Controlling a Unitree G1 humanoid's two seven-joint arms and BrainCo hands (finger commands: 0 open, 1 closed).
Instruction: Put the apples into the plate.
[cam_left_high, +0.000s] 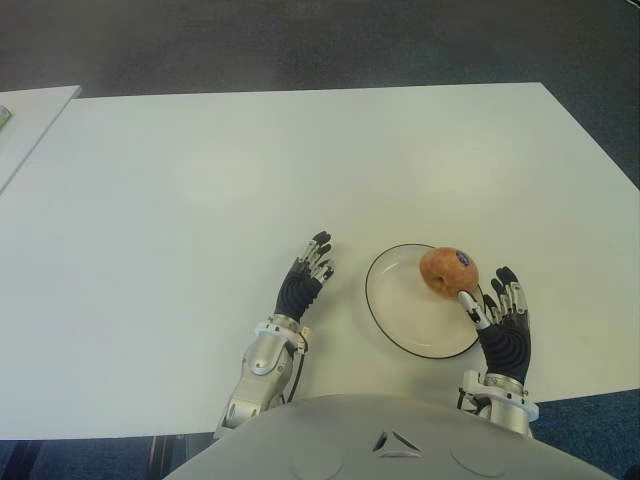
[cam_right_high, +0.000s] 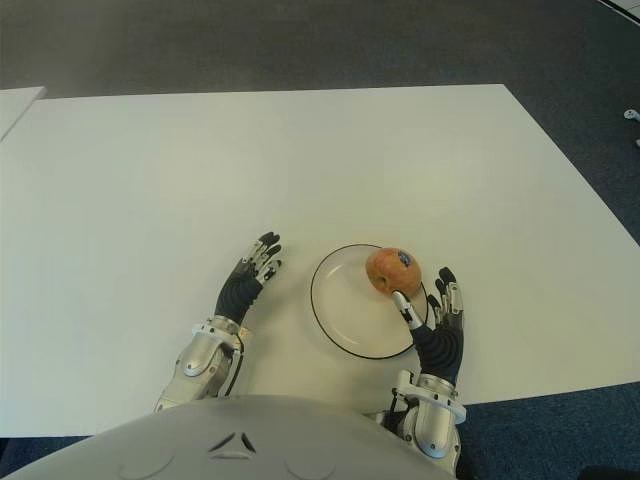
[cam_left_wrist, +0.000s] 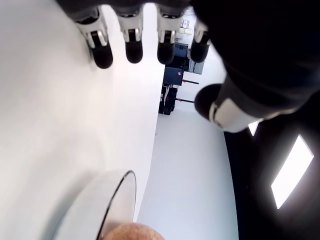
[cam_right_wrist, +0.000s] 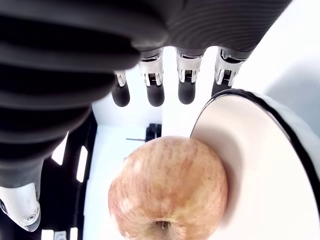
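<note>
Sitting on the right-hand part of the white plate (cam_left_high: 400, 320) is a single reddish apple (cam_left_high: 448, 270), close against the dark-edged rim on the side nearest the right hand (cam_left_high: 503, 318). That hand shows just beside the plate's right edge, palm toward the fruit, its fingers (cam_right_wrist: 155, 90) stretched straight out past the apple and gripping nothing. The thumb tip looks to be right at the apple's near side in the eye views, though whether it actually touches I cannot tell. From the right wrist camera the apple fills the middle of the picture with its stem dimple showing, on the pale dish. Over on the other side, the left hand (cam_left_high: 305, 280) shows on the white table (cam_left_high: 200, 180) just left of the plate, fingers extended and relaxed, nothing in its grasp; its own wrist view shows the four fingertips (cam_left_wrist: 134, 50) straight above the tabletop, with the plate's rim and a sliver of apple beyond.
</note>
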